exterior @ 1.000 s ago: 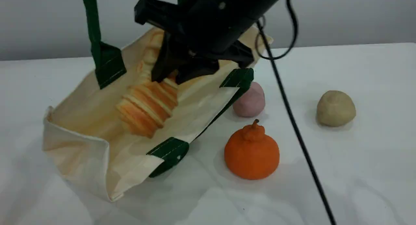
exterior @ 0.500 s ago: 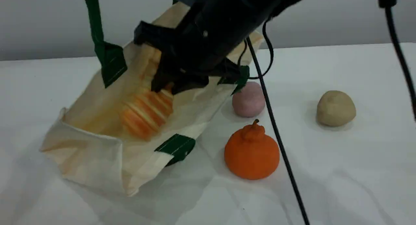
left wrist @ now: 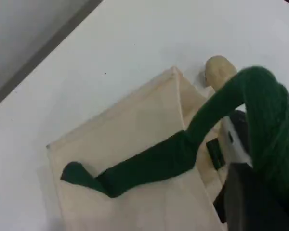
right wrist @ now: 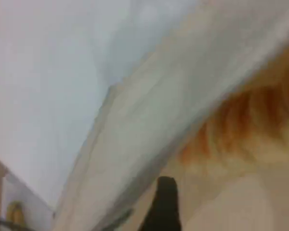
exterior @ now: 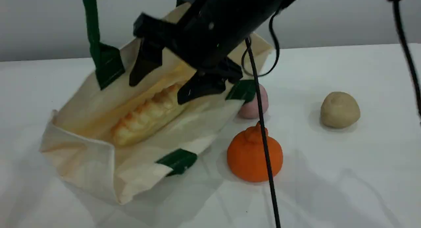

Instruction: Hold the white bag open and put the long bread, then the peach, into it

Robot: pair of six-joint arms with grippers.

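Note:
The white bag (exterior: 82,155) lies open on the table, its mouth toward the right. One green strap handle (exterior: 92,30) is pulled straight up out of the scene view. In the left wrist view that strap (left wrist: 260,115) runs over my left gripper (left wrist: 245,199), which is shut on it above the white bag (left wrist: 135,134). The long bread (exterior: 148,117) lies inside the bag, pale bumpy side up. My right gripper (exterior: 162,81) hangs open just above the bread's far end, holding nothing. The peach (exterior: 251,108) sits outside by the bag's rim, partly behind a green patch.
An orange fruit with a stem knob (exterior: 253,157) stands right of the bag. A beige lump (exterior: 339,109) sits further right. A black cable (exterior: 263,139) hangs in front of the peach and the orange fruit. A second cable (exterior: 406,50) hangs at the far right.
My right gripper has opened and let go of the long bread, which has dropped flat into the bag and rolled pale side up. The left arm still holds the strap up.

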